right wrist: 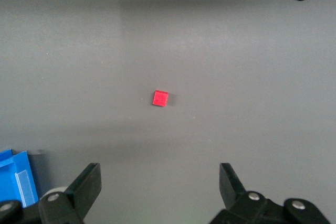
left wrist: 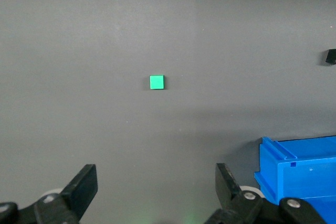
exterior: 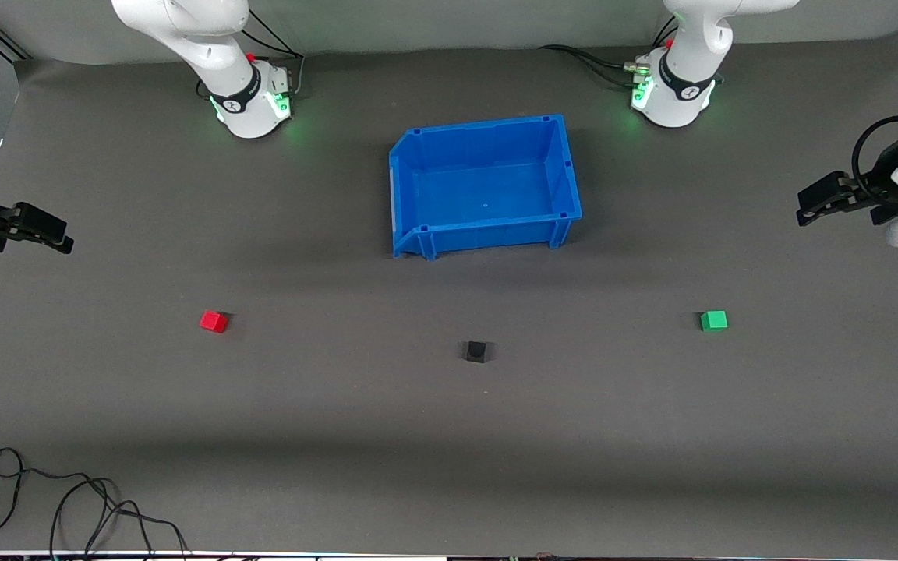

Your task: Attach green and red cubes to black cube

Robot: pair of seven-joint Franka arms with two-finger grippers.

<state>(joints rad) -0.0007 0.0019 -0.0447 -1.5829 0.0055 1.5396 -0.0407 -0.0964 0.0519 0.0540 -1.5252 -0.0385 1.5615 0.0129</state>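
The red cube (exterior: 213,321) lies on the dark mat toward the right arm's end, and it shows in the right wrist view (right wrist: 160,98). The green cube (exterior: 714,320) lies toward the left arm's end, and it shows in the left wrist view (left wrist: 156,82). The black cube (exterior: 477,351) sits between them, slightly nearer the front camera, also at the edge of the left wrist view (left wrist: 331,56). My left gripper (exterior: 811,209) (left wrist: 156,182) hangs open and empty over the left arm's end. My right gripper (exterior: 55,234) (right wrist: 160,182) hangs open and empty over the right arm's end.
A blue bin (exterior: 488,227), empty, stands mid-table, farther from the front camera than the cubes; it shows in the left wrist view (left wrist: 299,171) and the right wrist view (right wrist: 16,182). Loose black cables (exterior: 67,506) lie at the near edge toward the right arm's end.
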